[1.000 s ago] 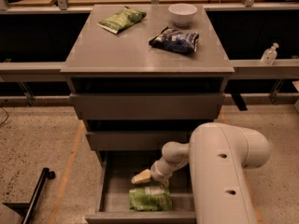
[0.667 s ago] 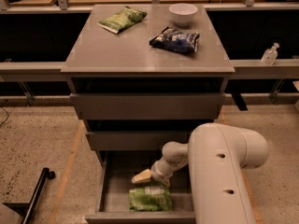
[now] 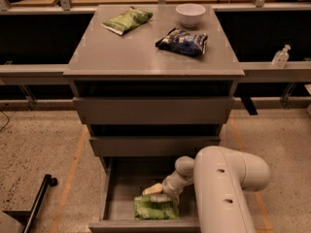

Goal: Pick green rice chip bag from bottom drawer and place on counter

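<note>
Gripper: down inside the bottom drawer, at the far edge of the green rice chip bag. It looks to be touching the bag or sitting just over it; which one, cannot tell. It stands wide open and has no grip on anything.

Bag: lies flat on the drawer floor, near the front wall, about midway across.

Arm: bulky white link fills the lower right and reaches into the drawer from that side.

Drawer: pulled out. The two drawers above it are pushed in.

Counter: carries a darker green bag at the back left, a white bowl at the back right, and a blue-and-white bag just in front of the bowl.

Right side rail: a small clear bottle stands on it.
</note>
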`<move>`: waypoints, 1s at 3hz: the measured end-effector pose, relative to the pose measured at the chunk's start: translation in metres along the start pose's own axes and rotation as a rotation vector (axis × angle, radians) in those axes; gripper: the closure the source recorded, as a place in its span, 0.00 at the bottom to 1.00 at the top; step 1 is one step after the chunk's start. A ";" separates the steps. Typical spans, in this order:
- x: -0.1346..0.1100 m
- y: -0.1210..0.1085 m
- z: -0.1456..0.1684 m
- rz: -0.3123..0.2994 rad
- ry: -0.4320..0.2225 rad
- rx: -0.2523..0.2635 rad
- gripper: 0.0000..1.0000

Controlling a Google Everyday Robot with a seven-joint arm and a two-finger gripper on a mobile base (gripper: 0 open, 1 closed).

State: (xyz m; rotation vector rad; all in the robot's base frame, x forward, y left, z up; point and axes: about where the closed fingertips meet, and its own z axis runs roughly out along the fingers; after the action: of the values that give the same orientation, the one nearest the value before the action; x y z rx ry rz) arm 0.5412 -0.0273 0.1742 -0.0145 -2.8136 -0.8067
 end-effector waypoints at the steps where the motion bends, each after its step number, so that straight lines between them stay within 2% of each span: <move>1: -0.005 -0.022 0.026 0.052 0.022 -0.033 0.00; 2: -0.005 -0.030 0.039 0.079 0.036 -0.053 0.15; 3: -0.003 -0.027 0.034 0.079 0.036 -0.053 0.39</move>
State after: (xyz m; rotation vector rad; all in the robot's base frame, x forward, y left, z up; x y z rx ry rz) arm 0.5358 -0.0320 0.1317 -0.1174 -2.7383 -0.8547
